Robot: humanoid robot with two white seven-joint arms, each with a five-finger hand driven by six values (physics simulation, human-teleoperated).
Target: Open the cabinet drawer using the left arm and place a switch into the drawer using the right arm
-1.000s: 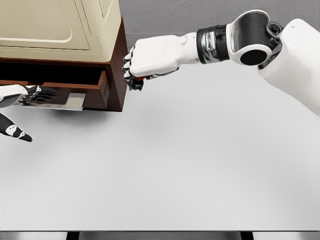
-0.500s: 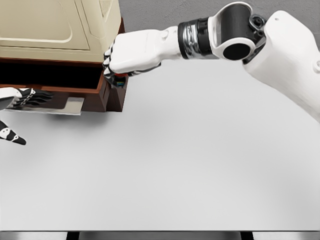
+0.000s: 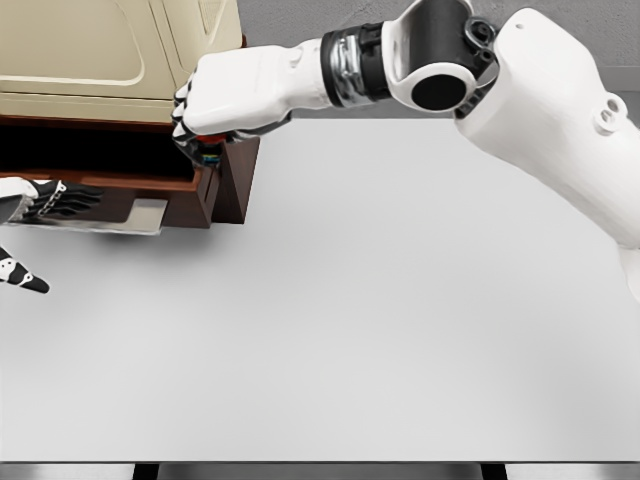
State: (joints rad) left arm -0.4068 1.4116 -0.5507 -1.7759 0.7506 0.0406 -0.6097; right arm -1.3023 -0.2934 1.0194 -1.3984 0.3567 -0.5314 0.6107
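Observation:
A brown wooden cabinet (image 3: 238, 170) stands at the back left, and its drawer (image 3: 150, 190) is pulled out, with a dark gap above the front panel. My left hand (image 3: 55, 198) comes in from the left edge. Its dark fingers are hooked on the drawer's silver handle (image 3: 125, 215), and the thumb points down and away. My right hand (image 3: 205, 143) reaches across from the right and hovers over the right end of the drawer. It is shut on a small dark switch (image 3: 210, 157), which is mostly hidden under the fingers.
A cream-coloured box (image 3: 100, 50) sits on top of the cabinet, just left of my right hand. The white table (image 3: 380, 320) stretches to the front and right, with its front edge along the bottom of the view.
My right hand has carried the switch left, from beside the cabinet's right side to over the drawer's right end. My left hand and the drawer handle have shifted slightly left.

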